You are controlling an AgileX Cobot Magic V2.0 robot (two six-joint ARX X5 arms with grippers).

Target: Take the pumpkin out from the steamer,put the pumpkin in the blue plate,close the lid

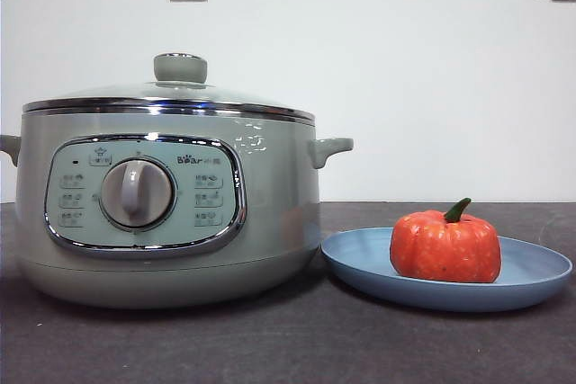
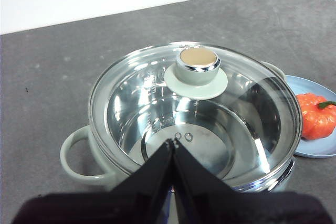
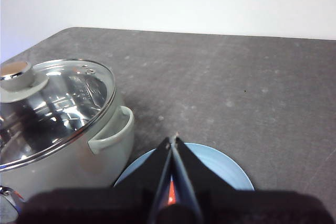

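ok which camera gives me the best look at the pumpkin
The front view: the pumpkin sits whole on the blue plate, stem visible. The left wrist view cuts it off at the edge; the right wrist view shows only an orange sliver behind the right gripper.

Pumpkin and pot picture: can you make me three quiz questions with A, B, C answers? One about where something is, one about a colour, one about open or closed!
1. Where is the pumpkin?
A. inside the pot
B. on the plate
C. on the bare table

2. What colour is the plate?
A. blue
B. yellow
C. white

3. How is the pot right now?
A. lid missing
B. lid leaning beside it
C. lid on top

Answers: 1 B, the pumpkin sits on the plate beside the pot. 2 A, its rim is light blue in all views. 3 C, the glass lid rests on the pot's rim, and the pot looks empty through the glass.
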